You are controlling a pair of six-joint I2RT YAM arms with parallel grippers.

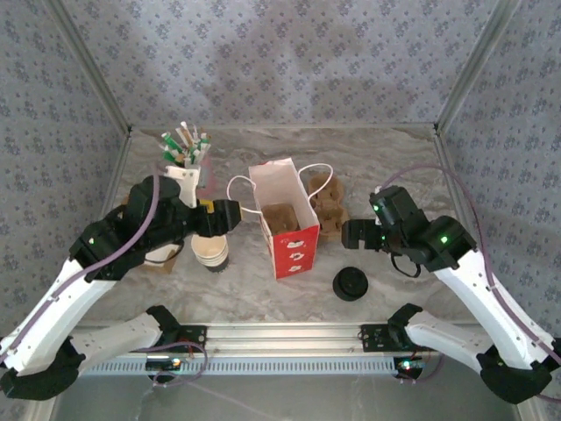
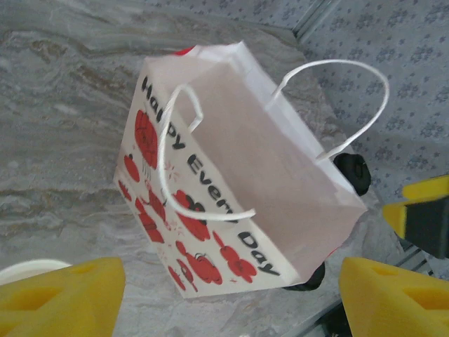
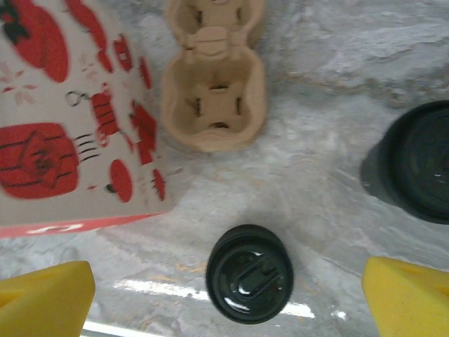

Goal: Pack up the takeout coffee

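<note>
Where marbled surface (image 1: 263,294) meets patterned walls (image 1: 289,53), a low stack of black lids stands near-right of the paper bag (image 1: 282,219); left tool (image 2: 231,295) and right tool (image 3: 224,302) gape wide, empty; the takeout coffee, farther right, is cut off.

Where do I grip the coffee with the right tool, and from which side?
Grip the coffee around its wall just under the black lid, right tool level, coming from its right. It stands upright, lid on, so squeezing the lid would likely slip; the bag stands to its left, bare table to its right.
</note>
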